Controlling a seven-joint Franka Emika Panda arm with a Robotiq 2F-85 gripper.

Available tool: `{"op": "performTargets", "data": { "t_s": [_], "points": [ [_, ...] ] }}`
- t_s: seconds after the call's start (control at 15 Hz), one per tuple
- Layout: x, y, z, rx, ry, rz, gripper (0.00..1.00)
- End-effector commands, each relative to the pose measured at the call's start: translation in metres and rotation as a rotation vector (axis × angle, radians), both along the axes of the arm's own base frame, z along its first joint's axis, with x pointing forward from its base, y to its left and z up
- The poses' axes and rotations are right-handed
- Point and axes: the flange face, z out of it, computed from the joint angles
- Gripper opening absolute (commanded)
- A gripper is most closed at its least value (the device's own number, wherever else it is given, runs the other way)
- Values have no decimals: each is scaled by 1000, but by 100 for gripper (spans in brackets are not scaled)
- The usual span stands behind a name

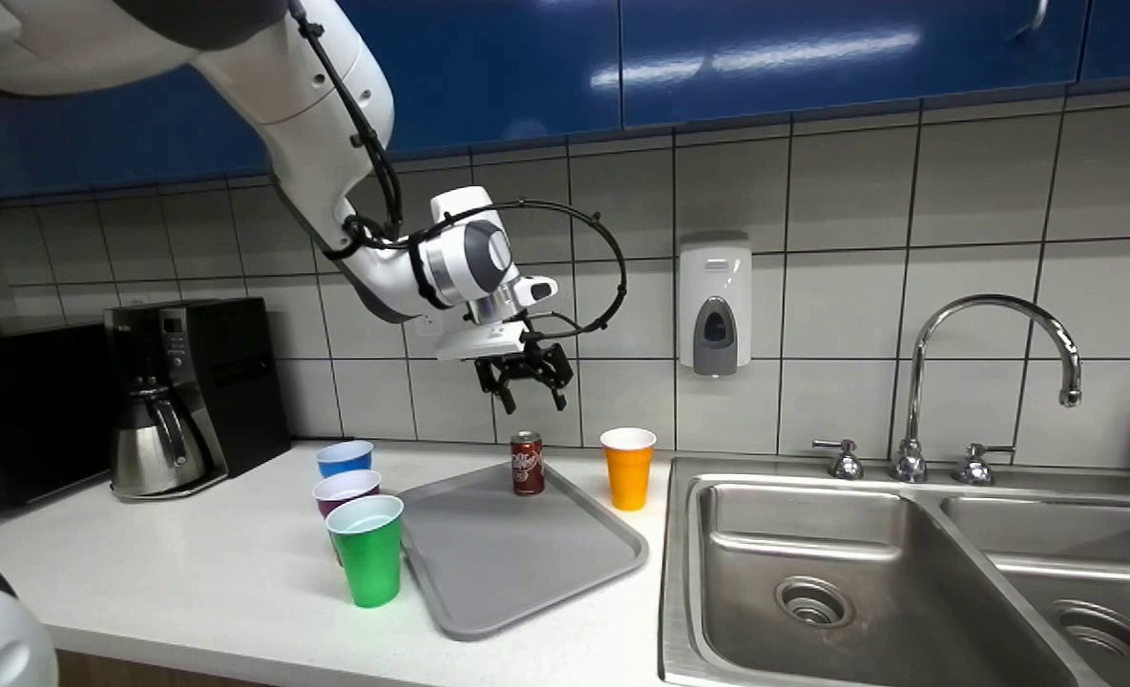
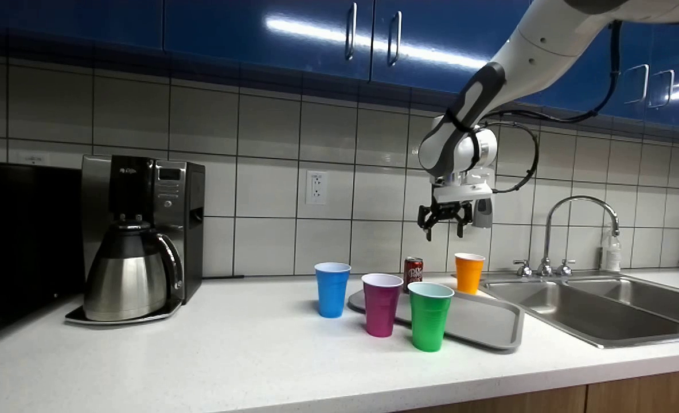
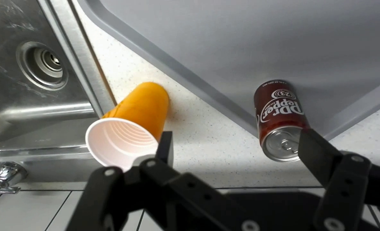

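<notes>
**Empty gripper (image 1: 535, 405) hangs over can (image 1: 527, 466) and orange cup (image 1: 629, 472)**

The gripper grasps nothing: its jaws stand wide apart, and in both exterior views it hangs in the air, touching nothing. Below it, the can stands upright on the far corner of the grey tray (image 1: 517, 563), toward the tiled wall (image 1: 622, 391). Just right of the tray, the orange cup stands on the counter (image 1: 174, 563), between tray and sink (image 1: 677, 592). Left of the tray stand a blue cup (image 2: 332, 292) farthest, a purple cup (image 2: 381, 310) in the middle, a green cup (image 2: 430, 321) nearest.

The step in hand looks like lining up from above, with no contact made yet. In the wrist view the gap between the fingers falls between the can and the orange cup: one finger overlaps the can's top, the other the cup's rim. So reaching for the can would call for a shift left to centre it, then a straight descent; for the orange cup, a shift right. A straight drop from here could land a fingertip on the can.
</notes>
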Motion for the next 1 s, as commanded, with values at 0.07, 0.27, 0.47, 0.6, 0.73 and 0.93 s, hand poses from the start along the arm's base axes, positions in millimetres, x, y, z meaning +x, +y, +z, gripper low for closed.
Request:
{"op": "performTargets", "data": {
  "t_s": [0.07,0.27,0.47,0.6,0.73,0.93],
  "points": [
    [-41,20,24,-10,0,-14,100],
    [-58,33,34,-12,-2,-13,100],
    [-76,46,44,-11,-6,-11,100],
    [-88,55,50,-7,-8,-6,100],
    [-98,63,55,-3,-8,-3,100],
    [-111,76,62,2,-6,1,100]
  ]
}}
